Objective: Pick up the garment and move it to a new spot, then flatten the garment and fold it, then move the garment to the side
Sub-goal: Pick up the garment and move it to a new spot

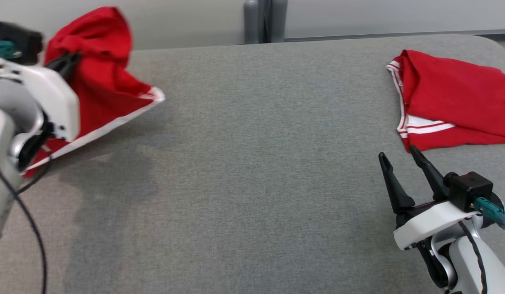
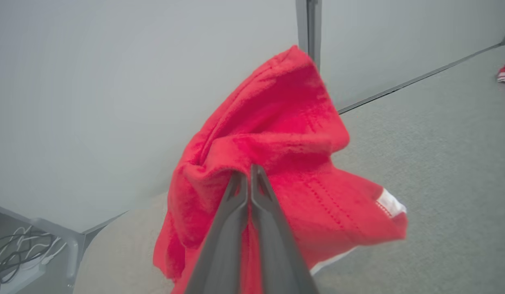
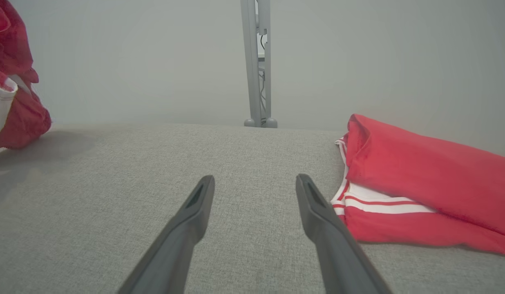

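Observation:
A red garment (image 1: 101, 69) with a white hem hangs bunched at the far left, partly lifted, its lower edge trailing on the grey table (image 1: 256, 163). My left gripper (image 1: 74, 57) is shut on a fold of it. In the left wrist view the two fingers meet at the cloth (image 2: 285, 130), with the left gripper (image 2: 248, 169) pinching it. The same garment (image 3: 11, 110) shows at the left edge of the right wrist view. My right gripper (image 1: 397, 152) stands open at the lower right with nothing between its fingers, and the right gripper (image 3: 255, 179) hovers over bare table.
A second red garment with white stripes (image 1: 452, 98) lies folded at the table's right side, just beyond my right fingertips; the folded garment (image 3: 420, 183) sits right of them. A grey post (image 1: 264, 20) and wall stand behind the table. Cables (image 2: 19, 249) lie off the left corner.

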You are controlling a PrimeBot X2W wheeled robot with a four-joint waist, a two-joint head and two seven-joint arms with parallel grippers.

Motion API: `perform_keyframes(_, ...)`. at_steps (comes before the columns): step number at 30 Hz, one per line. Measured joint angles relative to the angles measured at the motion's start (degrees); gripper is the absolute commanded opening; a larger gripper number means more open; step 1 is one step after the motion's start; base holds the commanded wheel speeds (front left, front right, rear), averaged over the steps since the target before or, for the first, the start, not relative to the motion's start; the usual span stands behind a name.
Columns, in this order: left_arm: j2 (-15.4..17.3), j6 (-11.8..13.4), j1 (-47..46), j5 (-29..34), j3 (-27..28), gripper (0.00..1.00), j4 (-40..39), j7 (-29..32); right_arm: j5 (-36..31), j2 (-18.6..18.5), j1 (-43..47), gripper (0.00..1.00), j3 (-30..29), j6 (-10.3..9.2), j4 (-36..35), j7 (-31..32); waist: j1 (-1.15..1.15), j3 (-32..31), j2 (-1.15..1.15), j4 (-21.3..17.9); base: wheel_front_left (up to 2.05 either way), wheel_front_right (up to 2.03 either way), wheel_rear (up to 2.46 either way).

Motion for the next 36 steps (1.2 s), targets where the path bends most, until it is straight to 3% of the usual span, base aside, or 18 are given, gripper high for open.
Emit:
perform_keyframes(4, -2.1, 0.0, -0.8, -1.4, -5.2, 0.0, -5.7, 0.2, 0.2, 0.7, -0.6, 1.0, 0.0, 0.0, 1.0, -0.7, 0.0, -0.2, 0.0, -1.8, 0.0, 0.0, 0.0)
perform_keyframes(12, -7.4, 0.0, -1.1, -3.6, -11.2, 0.0, -9.3, 0.4, 0.6, 2.3, -2.0, 1.0, -0.1, 0.0, 2.3, -1.9, 0.0, 0.8, 0.0, -6.0, 0.0, 0.0, 0.0)
perform_keyframes(22, -17.5, 0.0, 1.0, -7.1, -16.6, 0.0, -1.0, -5.2, 1.3, 3.6, -2.9, 1.0, 0.9, -0.01, 4.4, -3.0, 0.0, 2.3, 0.0, -12.3, 0.0, 0.0, 0.0)
perform_keyframes(29, -20.9, 0.0, 1.6, -7.9, -21.5, 0.0, 7.7, -11.4, 1.4, 4.0, -3.2, 1.0, 1.2, -0.01, 5.0, -3.1, 0.0, 3.1, 0.0, -14.1, 0.0, 0.0, 0.0)
perform_keyframes(30, -21.0, 0.0, 1.2, -7.2, -21.7, 0.64, 9.0, -13.3, 1.5, 4.0, -3.3, 1.0, 1.2, -0.01, 5.0, -3.1, 0.0, 3.1, 0.0, -14.0, 0.0, 0.0, 0.0)
perform_keyframes(31, -21.3, 0.0, 0.7, -6.8, -21.9, 1.0, 10.2, -14.8, 1.5, 4.0, -3.4, 1.0, 1.1, 0.0, 5.1, -3.1, 0.0, 3.0, 0.0, -13.8, 0.0, 0.0, 0.0)
perform_keyframes(36, -23.1, 0.0, -0.1, -7.8, -22.3, 1.0, 13.5, -20.8, 1.5, 3.8, -3.4, 1.0, 0.5, 0.0, 4.9, -3.2, 0.0, 2.2, 0.0, -12.6, 0.0, 0.0, 0.0)
